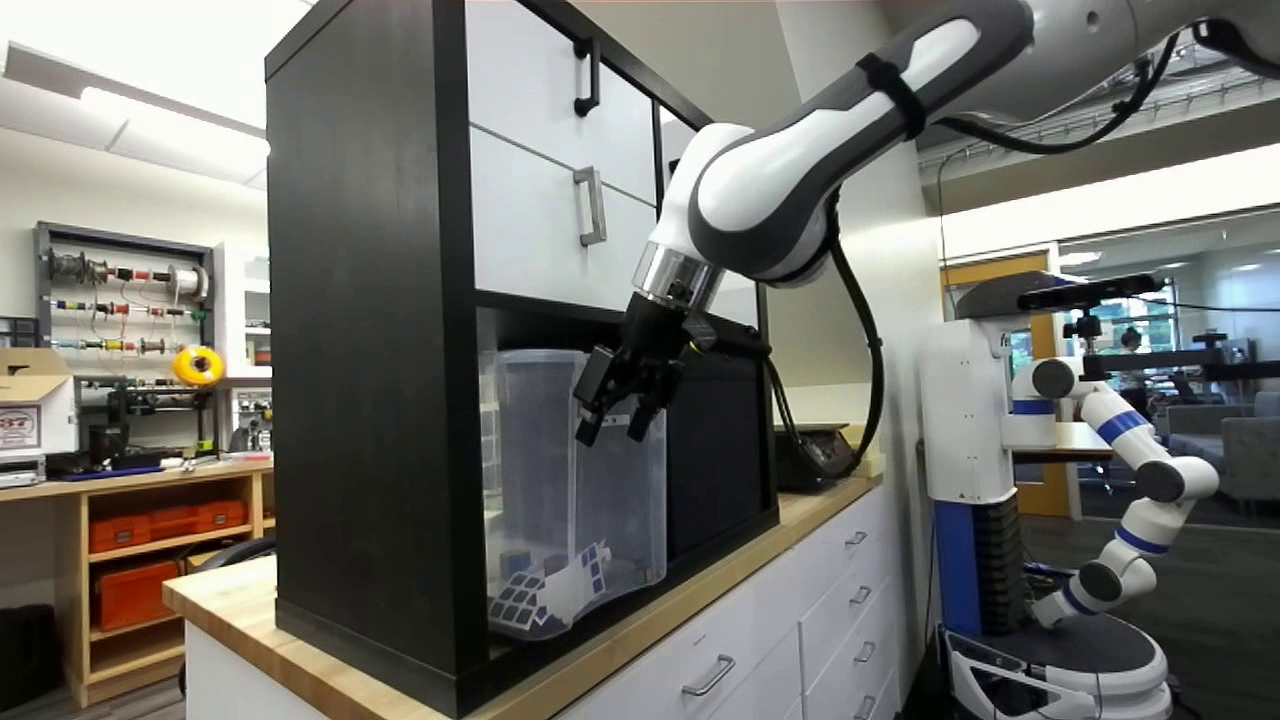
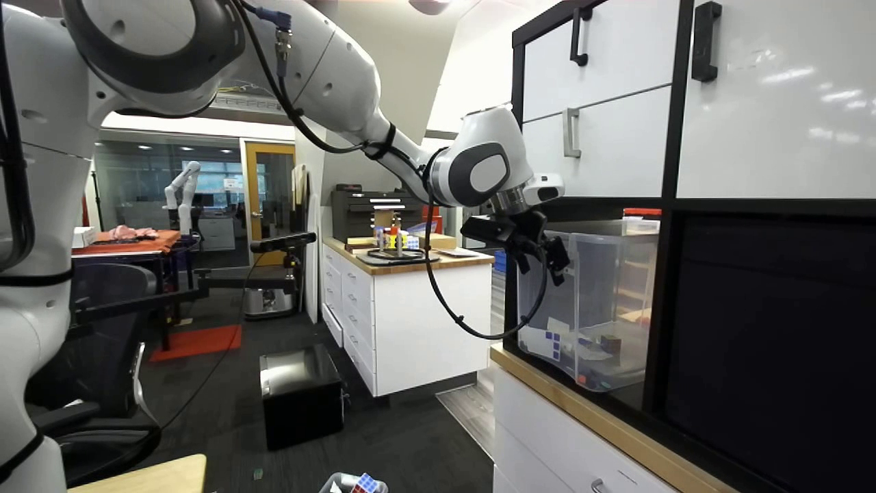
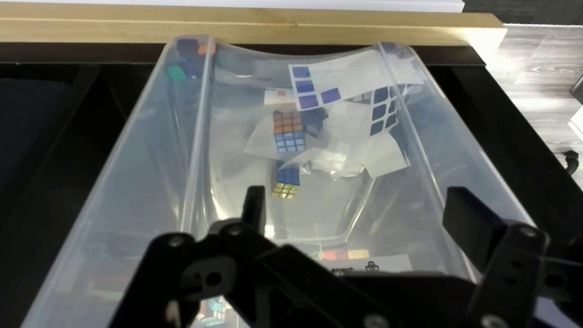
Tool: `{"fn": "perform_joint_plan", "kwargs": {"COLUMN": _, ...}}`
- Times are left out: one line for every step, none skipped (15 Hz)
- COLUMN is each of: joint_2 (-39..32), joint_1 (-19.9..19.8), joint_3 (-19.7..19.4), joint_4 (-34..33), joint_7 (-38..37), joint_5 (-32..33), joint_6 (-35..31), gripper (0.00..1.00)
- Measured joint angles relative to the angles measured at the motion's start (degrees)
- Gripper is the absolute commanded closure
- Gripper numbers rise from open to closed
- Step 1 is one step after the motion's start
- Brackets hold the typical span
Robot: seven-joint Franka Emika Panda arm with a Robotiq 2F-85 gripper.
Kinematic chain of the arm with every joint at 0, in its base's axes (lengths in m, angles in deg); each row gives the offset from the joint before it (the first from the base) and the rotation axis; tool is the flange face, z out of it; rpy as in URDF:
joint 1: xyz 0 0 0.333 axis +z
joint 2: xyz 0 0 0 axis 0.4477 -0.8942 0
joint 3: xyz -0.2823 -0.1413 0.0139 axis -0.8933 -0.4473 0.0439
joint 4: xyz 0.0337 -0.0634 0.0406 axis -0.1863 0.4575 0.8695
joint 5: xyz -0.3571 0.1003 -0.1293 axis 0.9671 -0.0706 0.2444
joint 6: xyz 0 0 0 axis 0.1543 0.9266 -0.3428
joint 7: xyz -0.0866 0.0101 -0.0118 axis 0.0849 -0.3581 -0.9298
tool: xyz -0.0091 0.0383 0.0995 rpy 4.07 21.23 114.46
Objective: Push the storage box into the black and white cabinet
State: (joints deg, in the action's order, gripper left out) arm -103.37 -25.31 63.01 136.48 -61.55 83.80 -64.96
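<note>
In an exterior view, the camera stands near one end of the black and white cabinet, looking obliquely along its front. In an exterior view with the arm near, the camera faces towards that same end. Both share the cabinet's front. The wrist view looks closely down on the storage box.

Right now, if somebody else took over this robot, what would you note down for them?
Gripper: open, holding nothing, at the upper front of the box; contact unclear.
Box: standing in the lower opening of the cabinet, near its front edge.
Done: the box looks mostly, perhaps fully, inside.
To do: maybe a push deeper, as the room behind is hard to judge; then back away.
</note>
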Motion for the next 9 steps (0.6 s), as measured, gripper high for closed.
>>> {"fn": "perform_joint_plan", "kwargs": {"joint_2": -0.1, "joint_1": 0.0, "joint_3": 0.0, "joint_4": -0.2, "joint_7": 0.0, "joint_5": 0.0, "joint_6": 0.0, "gripper": 0.00}}
{"fn": "perform_joint_plan", "kwargs": {"joint_2": -0.1, "joint_1": 0.0, "joint_3": 0.1, "joint_4": -0.2, "joint_7": 0.1, "joint_5": -0.1, "joint_6": 0.0, "gripper": 0.00}}
{"fn": "perform_joint_plan", "kwargs": {"joint_2": 0.0, "joint_1": 0.0, "joint_3": 0.1, "joint_4": -0.2, "joint_7": 0.6, "joint_5": -0.1, "joint_6": 0.0, "gripper": 0.00}}
{"fn": "perform_joint_plan", "kwargs": {"joint_2": 0.1, "joint_1": 0.0, "joint_3": 0.3, "joint_4": -0.2, "joint_7": 1.2, "joint_5": -0.5, "joint_6": 0.0, "gripper": 0.00}}
{"fn": "perform_joint_plan", "kwargs": {"joint_2": 0.3, "joint_1": 0.0, "joint_3": 0.5, "joint_4": -0.2, "joint_7": 2.0, "joint_5": -1.1, "joint_6": 0.2, "gripper": 0.00}}
{"fn": "perform_joint_plan", "kwargs": {"joint_2": 0.6, "joint_1": -0.1, "joint_3": 0.9, "joint_4": -0.1, "joint_7": 3.4, "joint_5": -2.2, "joint_6": 0.9, "gripper": 0.00}}
{"fn": "perform_joint_plan", "kwargs": {"joint_2": 1.1, "joint_1": -0.1, "joint_3": 1.3, "joint_4": 0.2, "joint_7": 5.1, "joint_5": -3.7, "joint_6": 1.9, "gripper": 0.00}}
{"fn": "perform_joint_plan", "kwargs": {"joint_2": 1.9, "joint_1": -0.1, "joint_3": 1.8, "joint_4": 0.5, "joint_7": 6.8, "joint_5": -5.5, "joint_6": 3.9, "gripper": 0.00}}
{"fn": "perform_joint_plan", "kwargs": {"joint_2": 2.7, "joint_1": -0.1, "joint_3": 2.2, "joint_4": 0.9, "joint_7": 8.1, "joint_5": -6.9, "joint_6": 6.0, "gripper": 0.00}}
